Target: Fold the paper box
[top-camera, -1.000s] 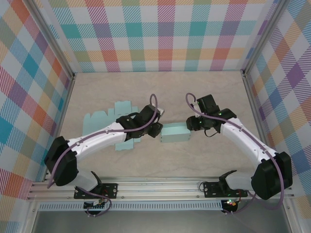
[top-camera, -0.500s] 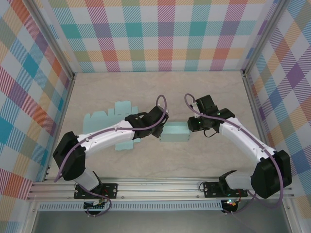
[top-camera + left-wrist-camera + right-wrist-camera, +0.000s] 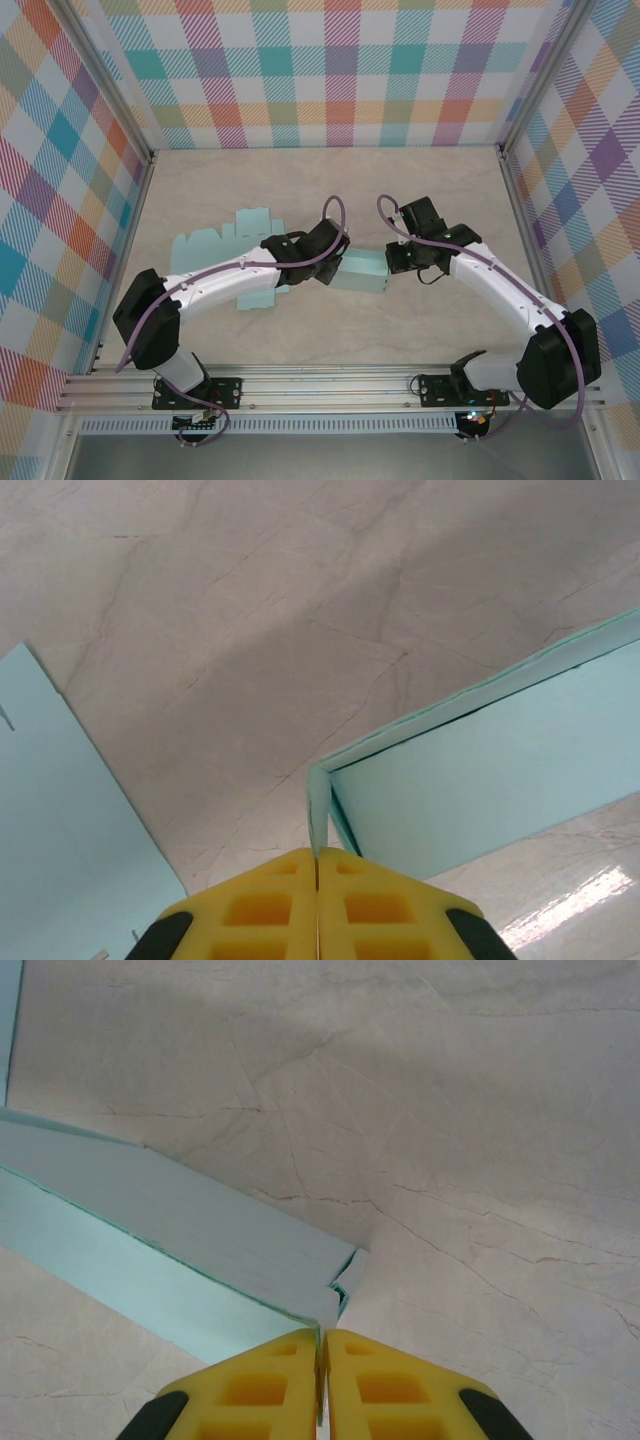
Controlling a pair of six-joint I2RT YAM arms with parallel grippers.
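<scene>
Top external: at mid-bench (image 3: 420, 190) the box (image 3: 365, 275) was pinched at one end, the left hand (image 3: 337, 266) clamped almost shut on a wall edge and the right hand still partly open around the other end, presumably so it was steadied for folding.

2 white arms (image 3: 215, 280), black joints, purple cables (image 3: 346, 218), yellow fingers (image 3: 262, 908).

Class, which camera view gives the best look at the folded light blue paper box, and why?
The top external view: the paper box shows there along its length, lying between the left gripper and the right gripper. Each wrist view gives one end of it up close, between yellow fingers.
</scene>
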